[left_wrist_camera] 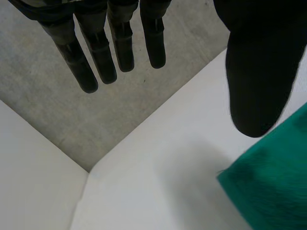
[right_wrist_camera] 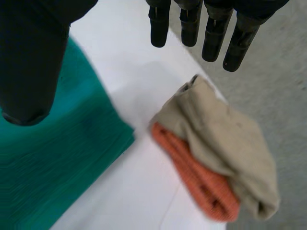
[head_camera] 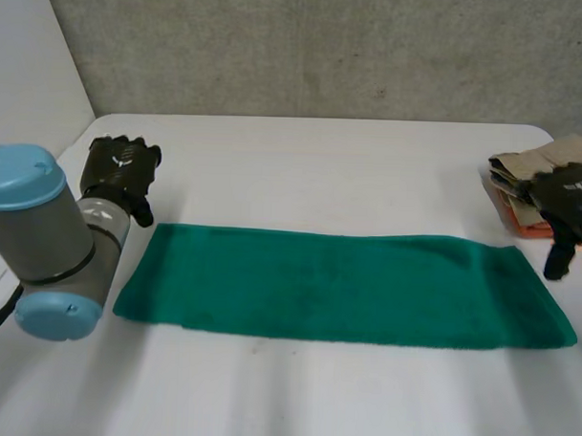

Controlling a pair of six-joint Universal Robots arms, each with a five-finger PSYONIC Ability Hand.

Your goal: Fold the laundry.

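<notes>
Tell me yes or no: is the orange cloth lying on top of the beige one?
No, the beige cloth lies folded over the orange cloth, which peeks out beneath it.

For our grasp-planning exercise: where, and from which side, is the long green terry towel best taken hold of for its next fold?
Probably the corners of one short end, approached from that end. The green towel lies flat as a long strip, with the open left robot hand by one end and the open right robot hand by the other.
</notes>
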